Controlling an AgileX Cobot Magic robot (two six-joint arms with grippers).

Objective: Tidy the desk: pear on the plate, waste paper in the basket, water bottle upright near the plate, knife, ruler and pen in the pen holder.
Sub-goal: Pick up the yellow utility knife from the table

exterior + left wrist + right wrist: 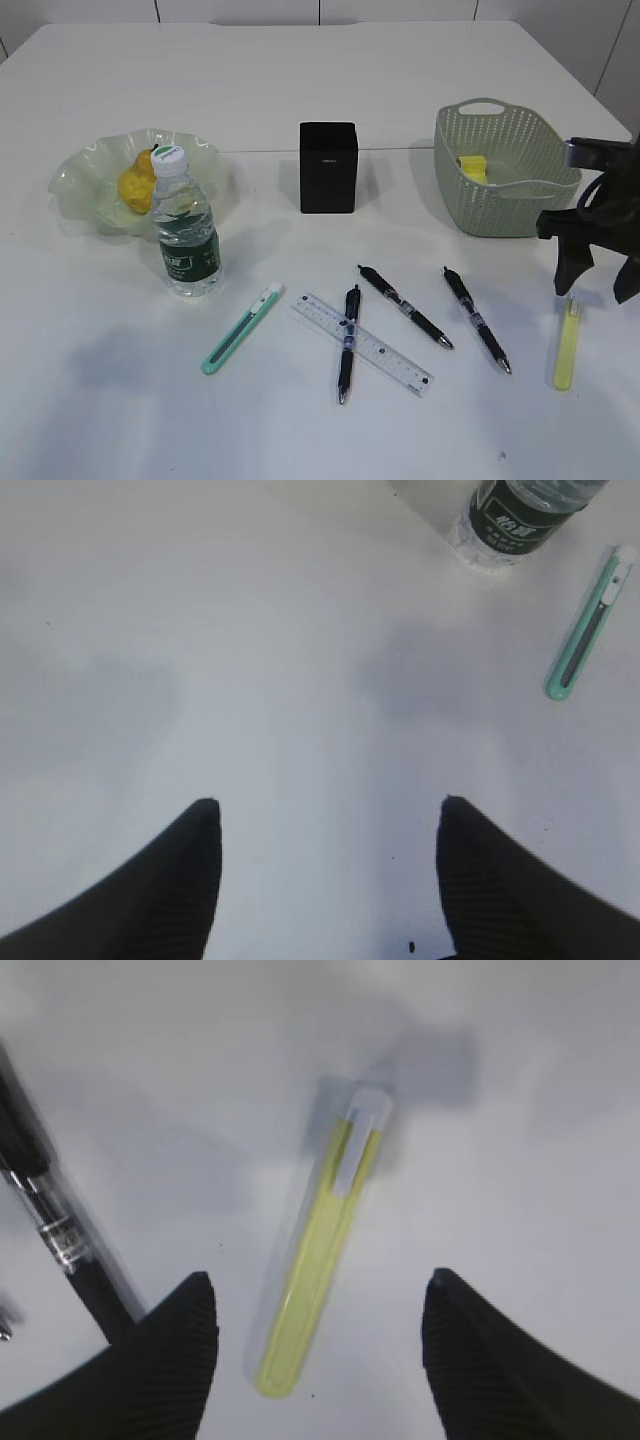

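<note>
White desk (pixel 300 90) showed pear (pixel 137 183) on the plate (pixel 75 172), bottle (pixel 186 228) upright beside it and paper (pixel 472 166) in the basket (pixel 500 205), while pens, ruler (pixel 362 343) and both knives lay near, outside the holder (pixel 328 167), the right gripper (pixel 318 1305) spread over the yellow knife (pixel 318 1280).

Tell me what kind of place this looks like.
Probably a staged desk in a robot lab: a plain white tabletop holding pens, a ruler and a black pen holder, with a robot gripper at the right edge.
</note>
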